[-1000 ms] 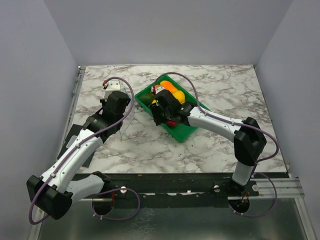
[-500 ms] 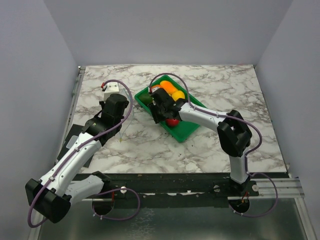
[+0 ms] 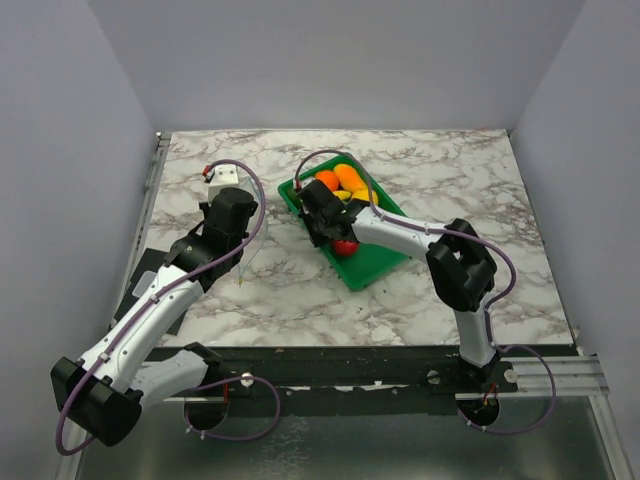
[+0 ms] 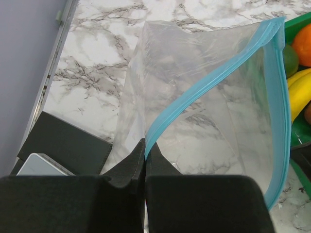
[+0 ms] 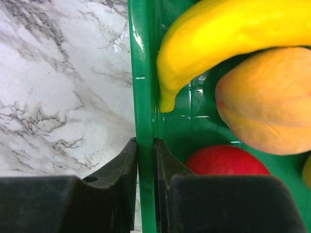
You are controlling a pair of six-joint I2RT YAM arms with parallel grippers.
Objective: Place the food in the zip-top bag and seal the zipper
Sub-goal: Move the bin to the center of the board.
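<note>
The zip-top bag [image 4: 194,87] is clear and hangs open, its mouth facing the tray. My left gripper [image 4: 145,150] is shut on the zipper [image 4: 214,80], the light blue strip, at its near corner. In the top view the bag [image 3: 250,255] dangles under my left gripper [image 3: 238,262]. The food lies in the green tray [image 3: 375,262]: a yellow banana [image 5: 228,29], an orange fruit [image 5: 267,102] and a red piece [image 5: 226,160]. My right gripper [image 5: 146,145] is shut on the tray's wall [image 5: 143,87], one finger inside and one outside.
A small white box [image 3: 220,176] sits on my left gripper. A dark flat pad [image 4: 63,143] lies by the table's left rail. Orange and green fruits lie at the tray's far end.
My right gripper has closed on the tray's left wall, and the tray has turned and shifted slightly. The right arm's elbow swung left. The left gripper still holds the bag.
</note>
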